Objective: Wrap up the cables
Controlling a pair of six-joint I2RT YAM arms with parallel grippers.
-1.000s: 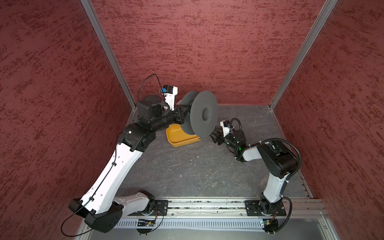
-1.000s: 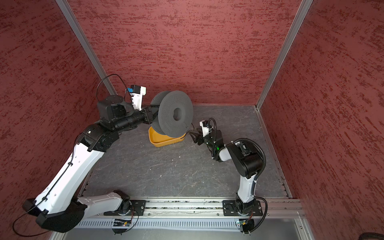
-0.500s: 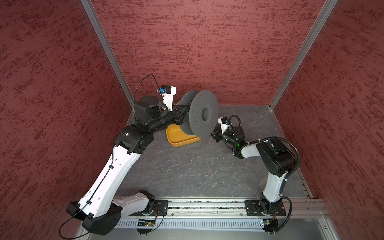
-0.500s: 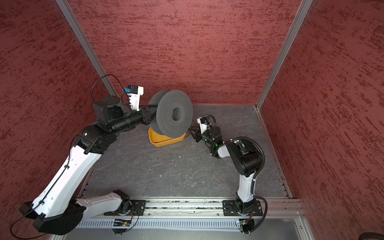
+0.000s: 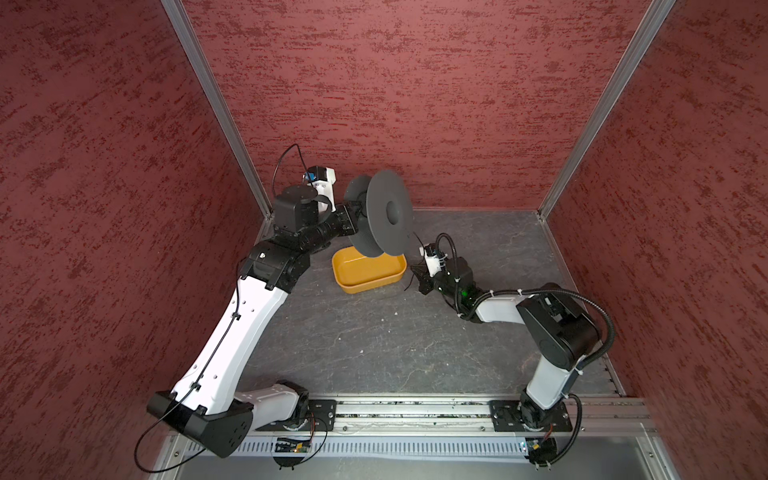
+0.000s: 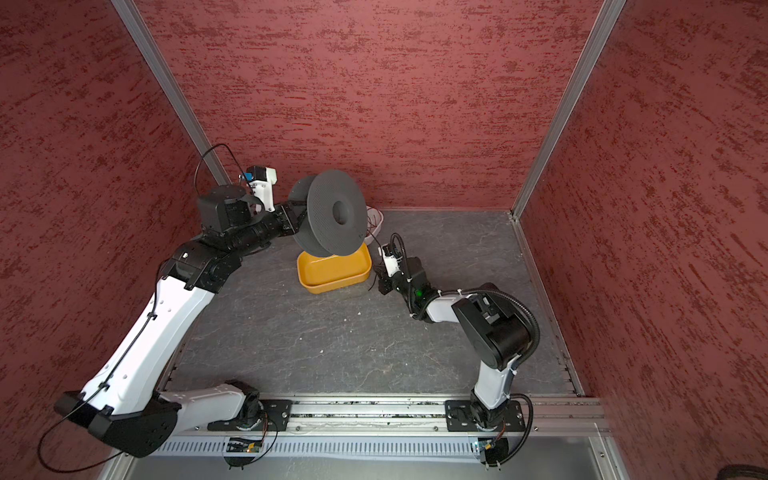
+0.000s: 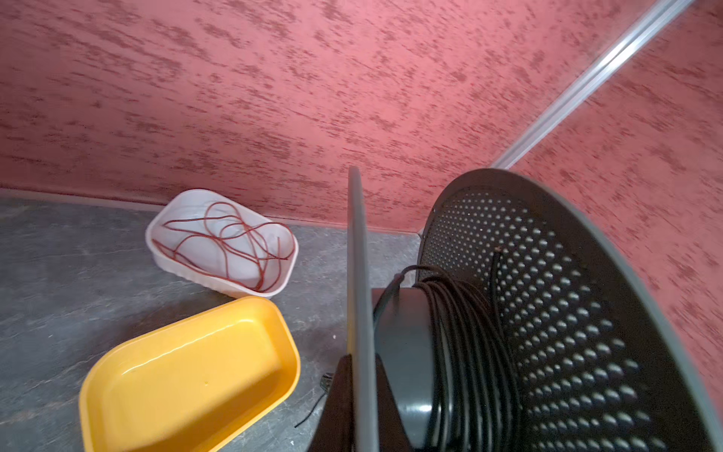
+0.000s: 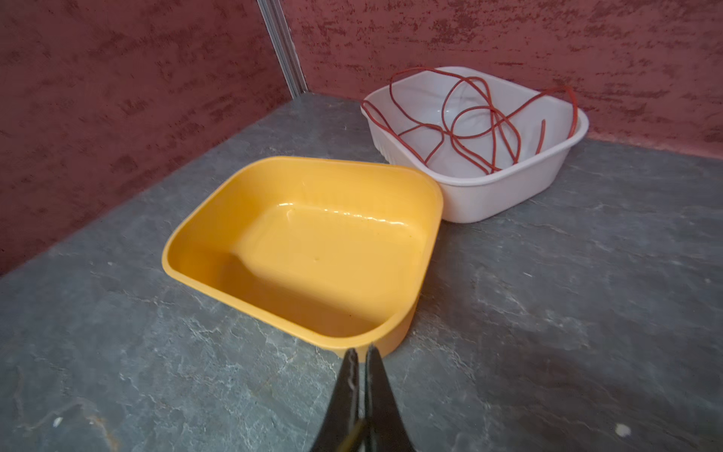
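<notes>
A dark grey spool (image 5: 390, 216) (image 6: 336, 216) hangs over the yellow tray. My left gripper (image 7: 362, 356) (image 5: 353, 212) is shut on its solid flange, one finger on each side. The thin black cable (image 7: 461, 332) is wound in several turns round the hub beside the perforated flange (image 7: 567, 313). A strand drops from the spool to my right gripper (image 8: 362, 348) (image 5: 419, 286) (image 6: 380, 286), low over the floor by the tray's right corner. That gripper is shut on the cable. A short cable tail (image 5: 409, 284) (image 7: 309, 415) sticks out past its tips.
The empty yellow tray (image 8: 313, 242) (image 5: 374, 284) sits on the grey floor. Behind it, against the back wall, a white tray (image 8: 489, 195) (image 7: 156, 250) holds a loose tangle of red wire (image 8: 469, 129). Red walls enclose three sides.
My right gripper's jaws have closed from open to shut. The left arm has carried the spool a little to the left.
</notes>
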